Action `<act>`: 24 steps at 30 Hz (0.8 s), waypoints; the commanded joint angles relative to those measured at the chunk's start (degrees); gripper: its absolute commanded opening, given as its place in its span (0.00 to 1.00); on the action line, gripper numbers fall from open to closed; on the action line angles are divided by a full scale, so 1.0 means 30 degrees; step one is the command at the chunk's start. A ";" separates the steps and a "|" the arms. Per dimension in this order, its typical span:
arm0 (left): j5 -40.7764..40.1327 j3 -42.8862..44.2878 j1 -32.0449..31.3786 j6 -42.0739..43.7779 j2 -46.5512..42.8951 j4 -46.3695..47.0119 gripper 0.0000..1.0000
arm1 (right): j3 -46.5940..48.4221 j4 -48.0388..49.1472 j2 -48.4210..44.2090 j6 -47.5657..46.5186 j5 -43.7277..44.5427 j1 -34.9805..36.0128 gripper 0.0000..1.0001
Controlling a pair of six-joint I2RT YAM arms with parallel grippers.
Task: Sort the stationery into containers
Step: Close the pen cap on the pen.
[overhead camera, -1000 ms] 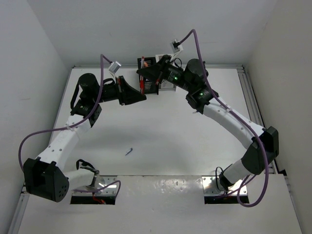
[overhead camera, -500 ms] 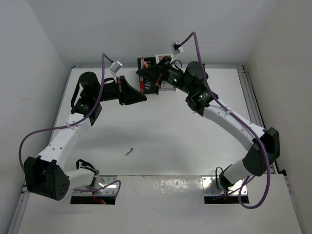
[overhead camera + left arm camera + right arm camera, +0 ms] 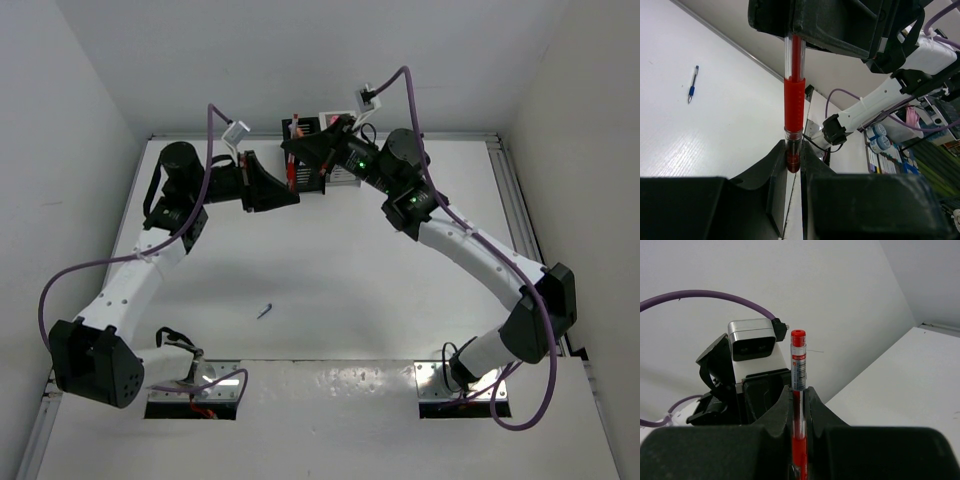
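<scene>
A red pen [image 3: 290, 172] hangs upright between both grippers at the back of the table, just in front of the joined black [image 3: 306, 130] and white [image 3: 346, 174] containers. My left gripper [image 3: 793, 162] is shut on the lower tip of the red pen [image 3: 794, 95]. Higher up, my right gripper [image 3: 799, 390] is shut on the barrel of the red pen [image 3: 798, 365], whose capped end sticks out past the jaws. In the top view the left gripper [image 3: 291, 192] sits below the right gripper [image 3: 291, 150]. A blue pen [image 3: 265, 310] lies alone on the table; the left wrist view shows the blue pen [image 3: 692, 85] too.
In the top view the red pen is seen over the black holder. Purple cables [image 3: 405, 90] arc over both wrists. The back wall stands close behind the containers, and a metal rail [image 3: 512, 190] runs along the table's right edge.
Both grippers, still holding the red pen, have stayed in place. The blue pen has not moved.
</scene>
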 commanded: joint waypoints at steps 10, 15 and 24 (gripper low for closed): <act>-0.3248 0.2641 0.0728 0.1706 -0.0276 0.2212 0.08 | 0.0157 -0.5648 0.1093 -0.0413 -0.4478 0.1333 0.00; -0.2868 0.1530 0.0611 0.2117 -0.0921 0.1652 0.19 | 0.1883 -0.6176 0.1533 -0.1058 -0.4067 0.0511 0.00; -0.2867 0.1321 0.0406 0.4020 -0.1566 -0.0657 0.93 | 0.2444 -0.6031 0.1709 -0.0533 -0.4066 -0.0192 0.00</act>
